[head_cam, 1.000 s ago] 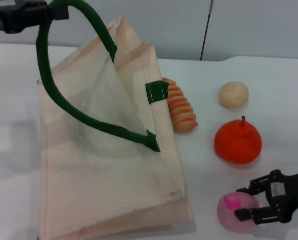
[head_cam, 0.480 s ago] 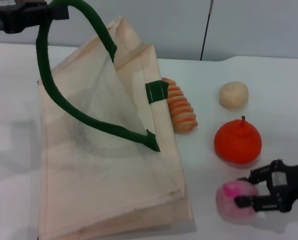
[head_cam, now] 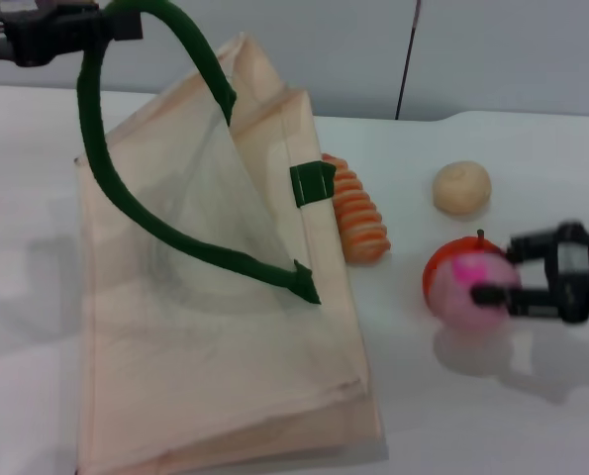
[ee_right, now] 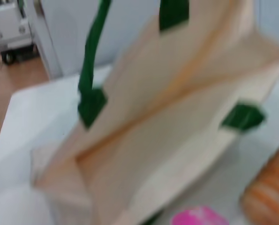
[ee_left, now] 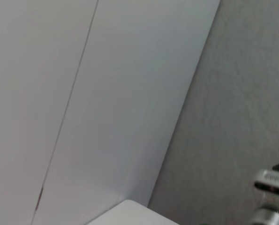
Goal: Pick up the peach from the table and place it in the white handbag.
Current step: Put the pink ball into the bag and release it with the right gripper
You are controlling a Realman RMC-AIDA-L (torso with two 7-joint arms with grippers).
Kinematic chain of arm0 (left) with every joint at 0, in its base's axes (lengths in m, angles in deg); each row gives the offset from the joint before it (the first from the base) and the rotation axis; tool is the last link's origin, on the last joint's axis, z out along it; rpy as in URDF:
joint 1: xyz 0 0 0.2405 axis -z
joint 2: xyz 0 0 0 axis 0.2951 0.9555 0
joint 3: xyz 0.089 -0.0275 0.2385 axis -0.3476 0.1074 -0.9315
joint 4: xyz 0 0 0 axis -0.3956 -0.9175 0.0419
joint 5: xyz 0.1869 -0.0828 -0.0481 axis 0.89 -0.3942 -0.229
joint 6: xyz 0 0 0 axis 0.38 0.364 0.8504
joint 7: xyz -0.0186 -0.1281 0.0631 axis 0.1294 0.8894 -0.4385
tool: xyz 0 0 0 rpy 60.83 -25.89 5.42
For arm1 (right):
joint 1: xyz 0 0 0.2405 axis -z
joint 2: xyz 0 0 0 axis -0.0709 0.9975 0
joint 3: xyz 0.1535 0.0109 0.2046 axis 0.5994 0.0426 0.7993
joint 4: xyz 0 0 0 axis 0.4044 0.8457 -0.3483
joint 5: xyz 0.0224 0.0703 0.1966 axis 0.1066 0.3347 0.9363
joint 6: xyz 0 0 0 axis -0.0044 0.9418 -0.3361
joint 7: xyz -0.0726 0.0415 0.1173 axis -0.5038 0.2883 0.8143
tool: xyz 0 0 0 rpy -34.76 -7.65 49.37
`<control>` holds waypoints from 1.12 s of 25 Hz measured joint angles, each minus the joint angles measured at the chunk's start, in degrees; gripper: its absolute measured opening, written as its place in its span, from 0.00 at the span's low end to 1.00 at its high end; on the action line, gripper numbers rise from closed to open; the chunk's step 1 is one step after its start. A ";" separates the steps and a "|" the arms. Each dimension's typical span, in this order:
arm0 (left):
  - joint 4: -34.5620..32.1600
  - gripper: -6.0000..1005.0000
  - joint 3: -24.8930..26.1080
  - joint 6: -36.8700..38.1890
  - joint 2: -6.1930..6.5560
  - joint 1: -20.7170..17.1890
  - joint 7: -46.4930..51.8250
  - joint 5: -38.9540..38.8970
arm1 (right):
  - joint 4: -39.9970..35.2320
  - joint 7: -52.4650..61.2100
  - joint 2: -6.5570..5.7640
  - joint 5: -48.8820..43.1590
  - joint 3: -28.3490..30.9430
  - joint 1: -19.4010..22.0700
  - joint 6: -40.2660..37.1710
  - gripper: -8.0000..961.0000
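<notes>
Left gripper (head_cam: 37, 30): I see it raised at the far left, clamped on the green handle (head_cam: 91, 148), which it holds up.
White handbag (head_cam: 205, 336): lying on the table (head_cam: 532, 416), one side lifted, mouth gaping.
Ridged orange bread (head_cam: 356, 213): just beside the bag's right edge.
Peach (head_cam: 467, 292): lifted clear of the table, in front of the orange fruit (head_cam: 435, 277).
Right gripper (head_cam: 497, 282): fingers closed around the peach, I think.
Beige bun (head_cam: 462, 187): farther back.

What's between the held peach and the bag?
Head view: bare table, then the striped bread beside the bag; the right gripper holds the peach aloft.
</notes>
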 joint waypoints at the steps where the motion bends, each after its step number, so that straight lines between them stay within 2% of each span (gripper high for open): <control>1: -0.04 0.14 0.00 0.02 -0.02 0.23 -0.02 0.41 | -0.14 -0.20 -0.10 1.05 0.00 -0.45 0.17 0.48; 5: -0.45 0.14 0.00 0.07 -0.21 2.05 -0.09 2.29 | -0.48 -1.07 -0.10 5.00 -0.10 -2.16 -0.04 0.48; 7: -0.86 0.14 0.00 0.10 -0.26 2.81 -0.13 2.71 | -0.47 -1.19 0.38 6.17 -0.17 -3.50 -0.51 0.48; 9: -1.13 0.14 0.01 0.14 -0.30 3.49 -0.16 3.06 | -0.34 -1.24 1.28 6.27 -0.07 -4.90 -1.54 0.48; 10: -1.34 0.14 0.00 0.15 -0.31 3.77 -0.17 3.28 | -0.19 -1.26 2.72 6.29 -0.12 -6.53 -3.26 0.48; 11: -1.50 0.14 0.00 0.17 -0.31 3.93 -0.17 3.46 | -0.19 -1.26 2.72 6.29 -0.12 -6.53 -3.26 0.48; 13: -1.82 0.14 0.00 0.18 -0.31 4.04 -0.17 3.70 | -0.03 -1.26 4.14 6.22 -0.36 -8.14 -5.10 0.48; 15: -1.88 0.14 0.00 0.15 -0.31 4.26 -0.17 3.72 | 0.98 -1.26 5.03 6.11 -1.19 -9.90 -6.95 0.48; 28: -2.43 0.15 0.00 0.02 -0.25 4.92 -0.17 3.30 | 9.65 -1.98 5.51 6.15 -8.88 -16.48 -13.10 0.48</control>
